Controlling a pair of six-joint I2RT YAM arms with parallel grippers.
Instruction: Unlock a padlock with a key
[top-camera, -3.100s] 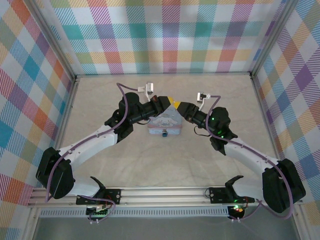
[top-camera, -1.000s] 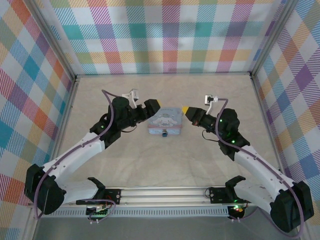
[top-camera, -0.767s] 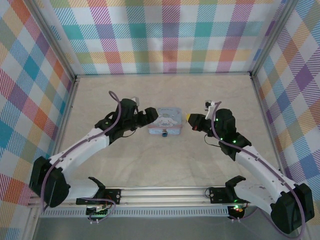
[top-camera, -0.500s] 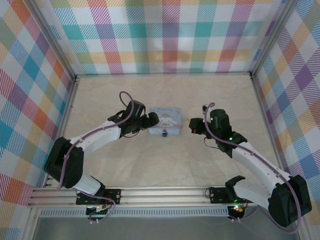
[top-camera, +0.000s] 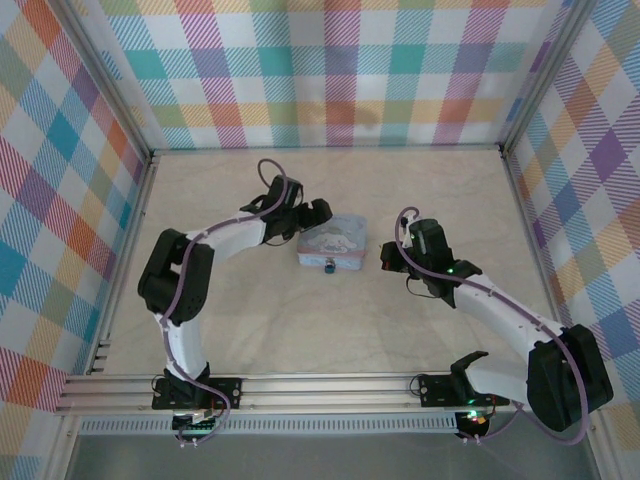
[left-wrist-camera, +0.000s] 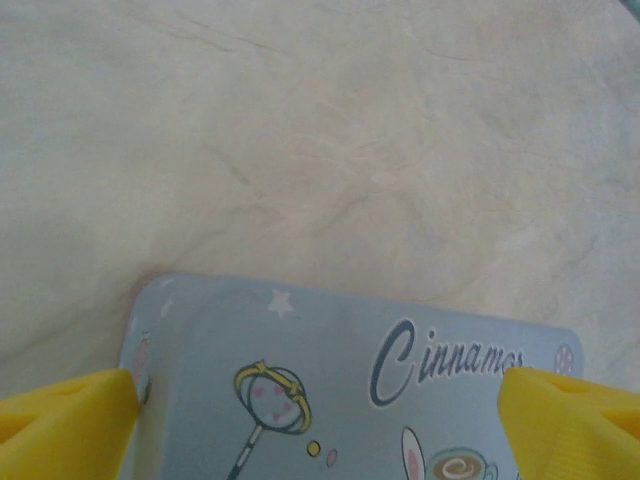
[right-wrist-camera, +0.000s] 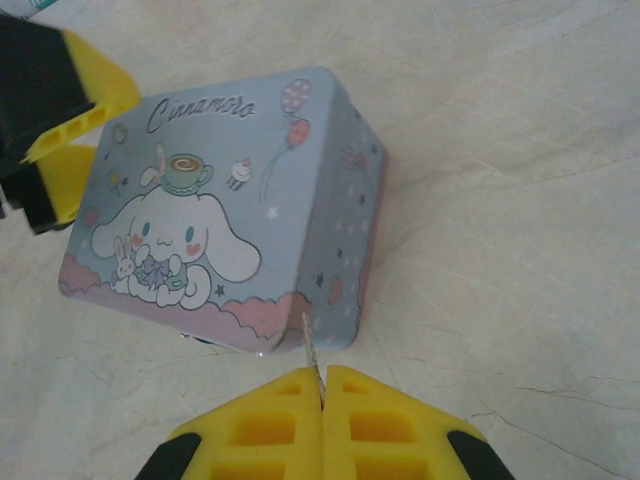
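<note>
Two arms reach over the pale marbled table (top-camera: 450, 190) toward a pale-blue cartoon tin box (top-camera: 335, 238) lying near its middle. At the box's far left corner is the left gripper (left-wrist-camera: 318, 400), its yellow jaws spread wide with the printed lid showing between them; whether they touch the tin cannot be told. On the box's right, the right gripper (right-wrist-camera: 322, 385) has its jaws pressed together on a thin silvery key (right-wrist-camera: 311, 345), whose blade points at the box's near right corner, just beside its wall. The padlock (top-camera: 328, 267), a tiny dark bluish piece, sits at the middle of the box's front side, facing the arm bases.
</note>
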